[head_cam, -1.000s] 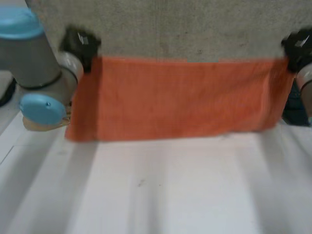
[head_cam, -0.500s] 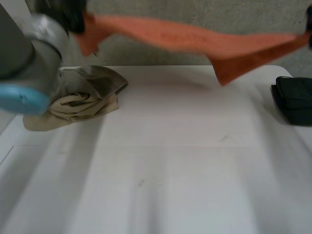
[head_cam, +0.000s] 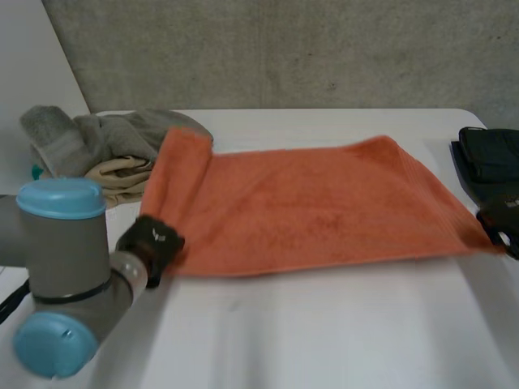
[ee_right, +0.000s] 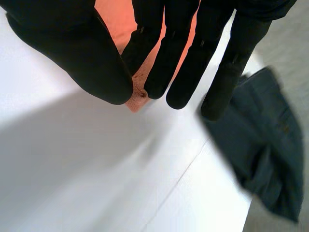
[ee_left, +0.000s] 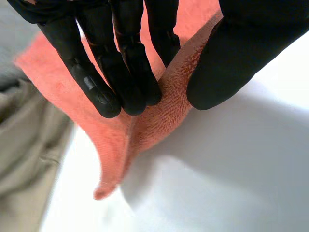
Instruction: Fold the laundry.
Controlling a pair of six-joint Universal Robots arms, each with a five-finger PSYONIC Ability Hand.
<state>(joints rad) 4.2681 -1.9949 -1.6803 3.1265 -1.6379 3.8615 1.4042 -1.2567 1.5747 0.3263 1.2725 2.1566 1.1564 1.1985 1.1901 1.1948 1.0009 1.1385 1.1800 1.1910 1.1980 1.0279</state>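
The orange towel (head_cam: 316, 207) is stretched between both hands over the white table (head_cam: 324, 324), one short edge rumpled upward

You're looking at a nubby, matt terry-cloth towel (head_cam: 324, 211) on a smooth, matt white table (head_cam: 324, 324); the wall (head_cam: 284, 49) behind looks like rough concrete.

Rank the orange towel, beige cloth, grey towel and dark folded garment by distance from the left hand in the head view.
1. The orange towel, pinched in the left hand.
2. The beige cloth, just beyond the hand.
3. The grey towel, behind the beige cloth.
4. The dark folded garment, at the far right.
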